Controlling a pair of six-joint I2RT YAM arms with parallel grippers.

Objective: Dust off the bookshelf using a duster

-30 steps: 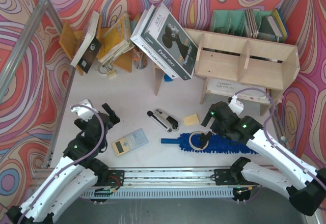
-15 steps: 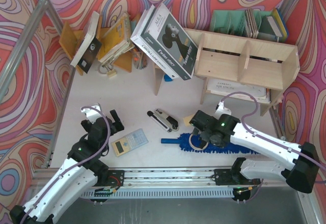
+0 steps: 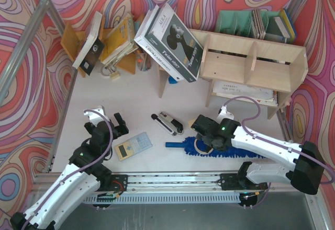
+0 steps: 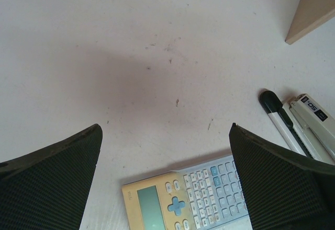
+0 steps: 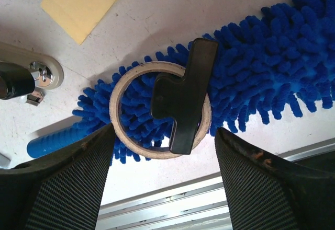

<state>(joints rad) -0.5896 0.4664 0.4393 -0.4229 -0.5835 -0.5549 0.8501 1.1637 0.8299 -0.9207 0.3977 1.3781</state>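
Right gripper (image 5: 165,151) has its two fingers spread and pinches nothing. They hang on either side of a tape ring (image 5: 123,89) with a black plastic piece (image 5: 186,99) lying across it. Both rest on the fluffy head of the duster (image 5: 272,68).

The duster lies flat on the table near the front rail, with its short blue handle (image 5: 49,144) pointing left. The bookshelf (image 3: 251,57) stands well apart from it at the back right.

As I see it, the danger is that jaws closing here would catch the ring or the black piece rather than the duster. Then the tape could be dragged along, or the brush could slip free. Pinching the soft pile instead of the handle would also leave the long head drooping and hard to steer into the shelf bays.

The right arm stretches low from its base, leftward across the front of the table, with its wrist turned down over the brush. The left gripper (image 4: 166,130) is wide apart above the calculator (image 4: 183,196), beside a stapler (image 4: 306,120).
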